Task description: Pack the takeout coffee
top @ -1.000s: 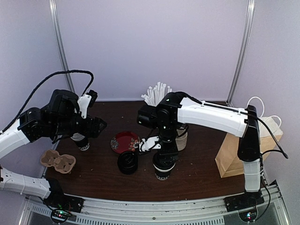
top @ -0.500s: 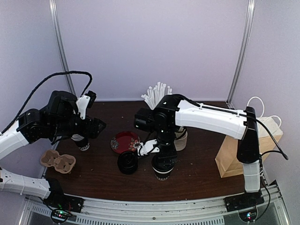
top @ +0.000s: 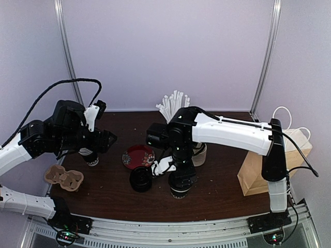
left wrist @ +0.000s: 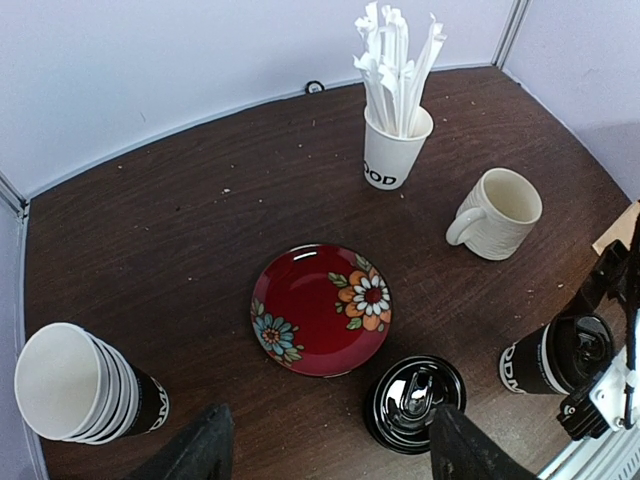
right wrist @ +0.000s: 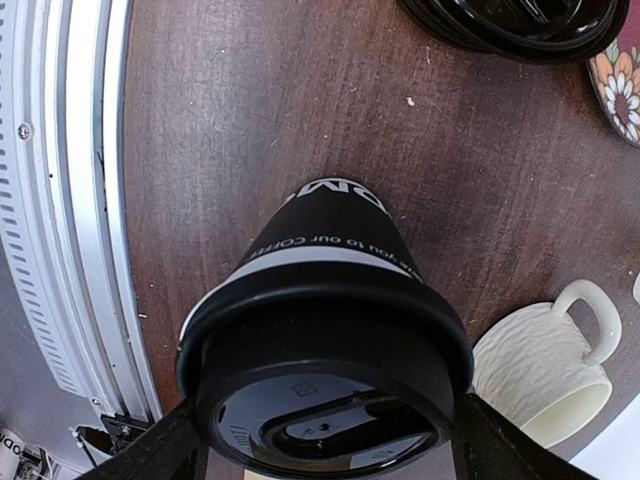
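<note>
Top external view: I find one takeout coffee (top: pixel 179 191), lidded and upright on the table (top: pixel 222 199) near its front edge. It stands directly beneath the right gripper (top: pixel 181 177), which hangs over it from above. The left gripper (top: pixel 106 139) hovers at the left rear, above a stack of unlidded cups (top: pixel 91 156). One cardboard cup carrier (top: pixel 63 177) lies at the left edge with no cup in its wells. One brown paper bag (top: pixel 261 168) stands at the right edge, its inside hidden from me. Left wrist view: the left fingers are spread wide with nothing between them. Counted here: one red flowered plate (left wrist: pixel 320 308), one stack of black lids (left wrist: pixel 415 400) just in front of it, one cream mug (left wrist: pixel 497 212) and one white cup of straws (left wrist: pixel 395 150). There is also the one nest of open cups, whose number I cannot settle, and the single lidded cup at far right. Right wrist view: the right fingers (right wrist: pixel 150 455) stand apart on either side of the lid, close at its rim; whether they bear on it I cannot tell. My judgement: the step in hand is the handling of the first finished cup, none being packed yet. The next move calls for a firm, level hold on that cup. It then needs an upright carry to carrier or bag, clear of the lid stack beside it.
</note>
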### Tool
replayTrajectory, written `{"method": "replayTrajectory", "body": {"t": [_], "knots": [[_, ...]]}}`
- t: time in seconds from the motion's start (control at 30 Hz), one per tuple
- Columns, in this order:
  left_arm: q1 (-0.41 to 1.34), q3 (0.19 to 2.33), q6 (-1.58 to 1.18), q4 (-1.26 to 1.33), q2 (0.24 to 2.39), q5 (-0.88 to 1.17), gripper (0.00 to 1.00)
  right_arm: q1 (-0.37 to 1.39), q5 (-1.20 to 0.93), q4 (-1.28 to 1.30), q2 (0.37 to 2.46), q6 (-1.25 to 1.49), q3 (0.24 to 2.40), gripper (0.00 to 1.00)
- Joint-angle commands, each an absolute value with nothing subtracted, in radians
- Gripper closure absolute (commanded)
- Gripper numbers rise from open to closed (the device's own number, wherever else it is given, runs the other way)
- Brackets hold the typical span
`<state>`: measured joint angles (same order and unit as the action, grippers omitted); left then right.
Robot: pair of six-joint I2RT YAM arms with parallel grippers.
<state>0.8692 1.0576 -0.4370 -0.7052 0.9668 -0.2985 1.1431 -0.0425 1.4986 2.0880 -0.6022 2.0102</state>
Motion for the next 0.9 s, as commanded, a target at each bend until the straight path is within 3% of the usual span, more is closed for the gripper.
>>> {"method": "replayTrajectory", "body": {"t": [0.0,0.63,0.87], "knots": [[0.864,1.054,-0.446,-0.666,0.964,-0.294,0.3,1.15,-0.018,1.505,2.08,-0.607,2.005,0.1],[0.864,1.081,-0.453,-0.668,1.046,-0.27,0.29,1.132,0.019,1.482,2.003,-0.604,2.038,0.07],[0.864,1.1,-0.526,-0.645,1.137,-0.162,0.3,1.08,-0.018,1.468,1.868,-0.594,2.002,0.06]]}}
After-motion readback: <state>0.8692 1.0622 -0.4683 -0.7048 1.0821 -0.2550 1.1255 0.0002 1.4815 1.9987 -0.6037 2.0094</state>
